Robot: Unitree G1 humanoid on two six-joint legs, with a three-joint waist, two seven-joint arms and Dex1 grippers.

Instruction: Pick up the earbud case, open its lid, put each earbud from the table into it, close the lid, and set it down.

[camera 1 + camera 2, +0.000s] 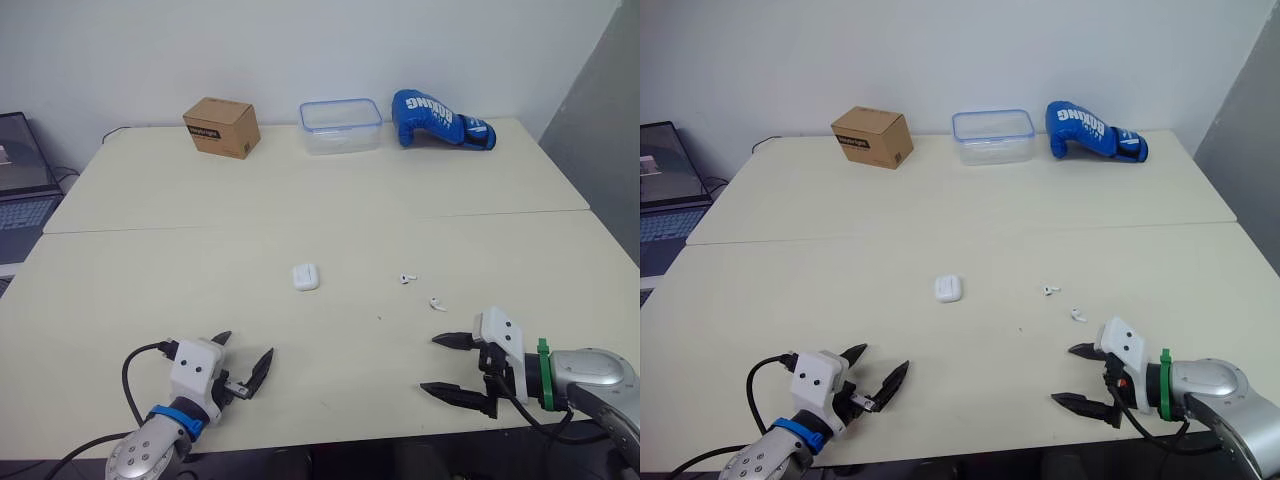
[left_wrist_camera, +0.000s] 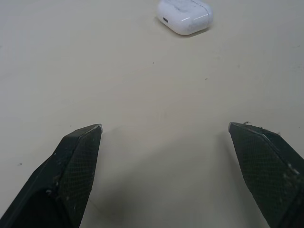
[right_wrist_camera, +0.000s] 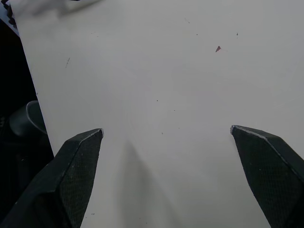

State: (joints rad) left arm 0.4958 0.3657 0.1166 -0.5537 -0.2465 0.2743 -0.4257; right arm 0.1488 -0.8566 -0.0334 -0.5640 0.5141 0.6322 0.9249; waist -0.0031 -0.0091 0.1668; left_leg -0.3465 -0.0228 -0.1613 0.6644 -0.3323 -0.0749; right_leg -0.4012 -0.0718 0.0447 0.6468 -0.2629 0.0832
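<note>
A small white earbud case (image 1: pixel 305 277) lies lid shut in the middle of the cream table (image 1: pixel 300 200); it also appears beyond my left fingers in the left wrist view, earbud case (image 2: pixel 185 16). Two white earbuds lie loose to its right: one earbud (image 1: pixel 407 278) and a second earbud (image 1: pixel 438 303) a bit nearer me. My left gripper (image 1: pixel 244 359) hovers open near the front edge, well short of the case. My right gripper (image 1: pixel 441 364) is open at the front right, just below the nearer earbud, holding nothing.
At the table's far side stand a cardboard box (image 1: pixel 222 127), a clear plastic container (image 1: pixel 340 125) with a blue rim, and a blue boxing glove (image 1: pixel 438 119). A laptop (image 1: pixel 22 185) sits off the table to the left. A seam (image 1: pixel 300 222) crosses the tabletop.
</note>
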